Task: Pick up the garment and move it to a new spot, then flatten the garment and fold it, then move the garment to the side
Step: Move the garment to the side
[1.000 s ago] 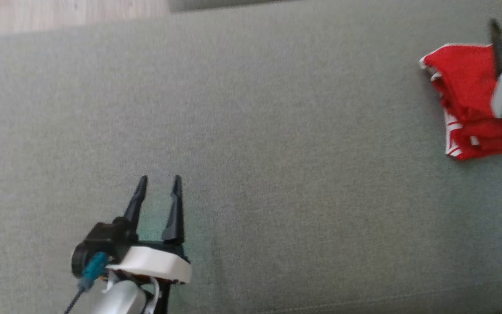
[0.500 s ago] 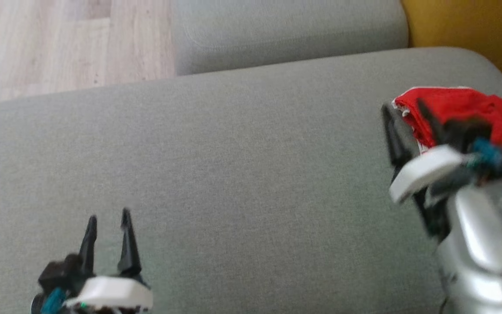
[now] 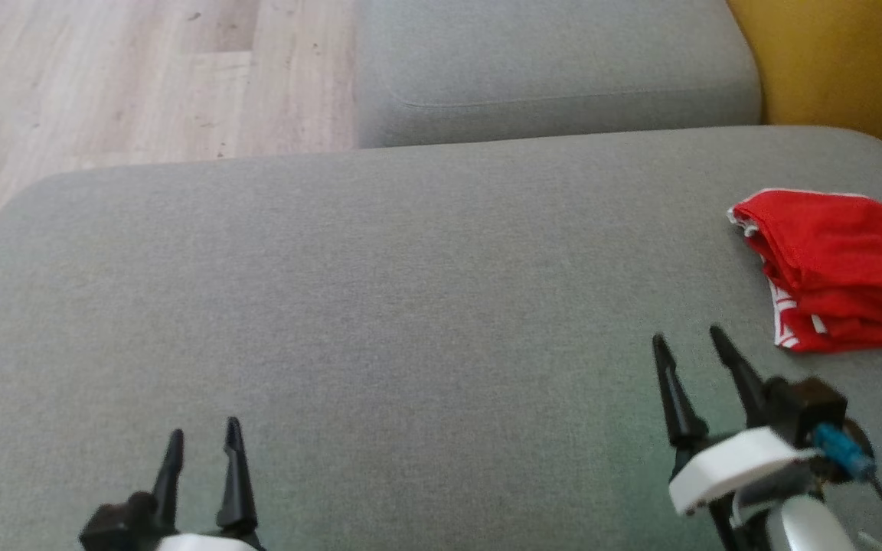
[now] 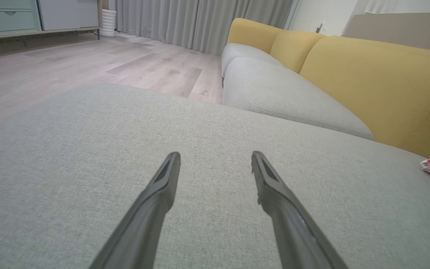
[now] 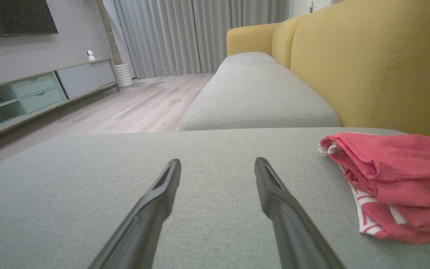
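Half a second ago the right gripper (image 3: 686, 334) stood in front of the garment (image 3: 839, 268). Now it sits at 5 o'clock in the head view, clear of the cloth, fingers spread wide and empty. The camera has shifted too. The left gripper (image 3: 204, 428), at 7 o'clock, is equally wide and empty, its body cut off. The folded red garment lies at 3 o'clock on the cushion (image 3: 410, 306), right edge cropped. The right wrist view shows its white-striped hem; the left wrist view catches a corner.
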Controlling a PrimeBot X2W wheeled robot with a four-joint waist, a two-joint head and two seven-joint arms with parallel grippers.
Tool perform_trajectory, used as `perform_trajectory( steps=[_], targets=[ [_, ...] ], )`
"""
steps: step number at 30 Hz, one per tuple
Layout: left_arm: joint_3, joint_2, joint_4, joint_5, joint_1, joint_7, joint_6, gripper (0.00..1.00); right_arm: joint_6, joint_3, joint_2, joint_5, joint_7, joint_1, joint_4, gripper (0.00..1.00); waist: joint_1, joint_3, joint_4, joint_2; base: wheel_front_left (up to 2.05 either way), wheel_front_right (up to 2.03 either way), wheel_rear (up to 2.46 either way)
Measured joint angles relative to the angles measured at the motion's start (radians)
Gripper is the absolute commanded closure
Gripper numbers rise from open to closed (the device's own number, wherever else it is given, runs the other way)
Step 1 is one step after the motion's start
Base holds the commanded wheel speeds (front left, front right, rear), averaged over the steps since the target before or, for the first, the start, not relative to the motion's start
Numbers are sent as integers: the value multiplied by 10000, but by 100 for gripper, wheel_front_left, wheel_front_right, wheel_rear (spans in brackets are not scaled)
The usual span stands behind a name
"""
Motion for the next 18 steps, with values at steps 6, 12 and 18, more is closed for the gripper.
perform_trajectory(
  steps=[6,12,18],
  targets=[
    [-316,-61,194,207,9,0,-94,0,0,12,46,-2,-59,549,-249,0,0,-91,131,0,0,0,0],
    [-500,-207,485,267,-2,0,-182,0,0,-125,50,-4,-90,628,-253,0,1,-117,98,0,0,0,0],
    [-510,-270,608,267,-35,0,-261,0,0,-167,50,-6,-98,629,-240,0,1,-103,48,0,0,0,0]
  ],
)
